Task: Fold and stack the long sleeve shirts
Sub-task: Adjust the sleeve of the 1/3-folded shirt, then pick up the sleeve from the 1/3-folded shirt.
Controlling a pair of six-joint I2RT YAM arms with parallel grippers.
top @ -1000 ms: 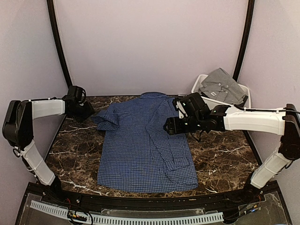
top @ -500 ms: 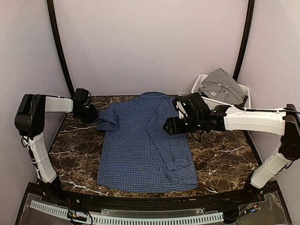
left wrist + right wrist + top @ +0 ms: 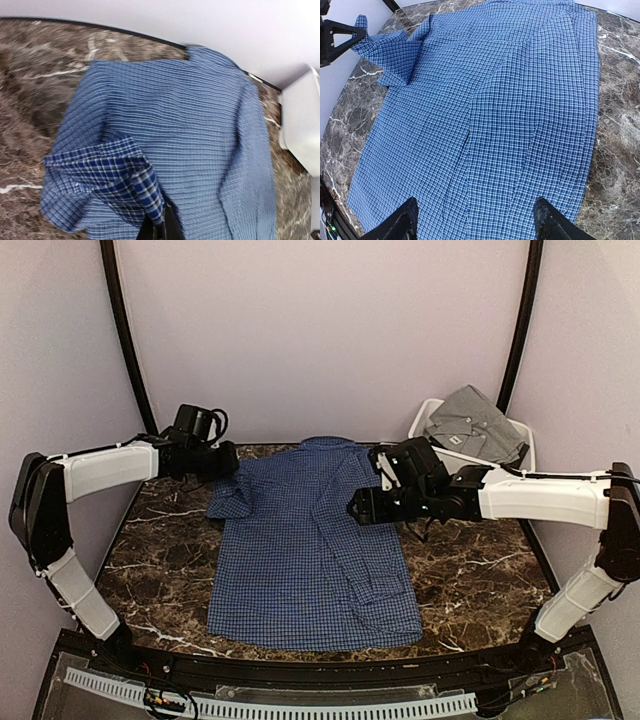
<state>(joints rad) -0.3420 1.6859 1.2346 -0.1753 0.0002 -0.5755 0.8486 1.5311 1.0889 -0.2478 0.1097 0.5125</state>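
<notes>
- The navy checked shirt is spread on the tabletop, with its far-left sleeve pinched in the clenched left tool.
- The right tool is held released above it.
- Limp, light cloth is judged best gripped at cuffs.

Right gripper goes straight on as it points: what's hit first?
Likely the navy-blue checked cloth shirt, lying on the dark marble table; the open right gripper aims at its middle. Depth unclear.
</notes>
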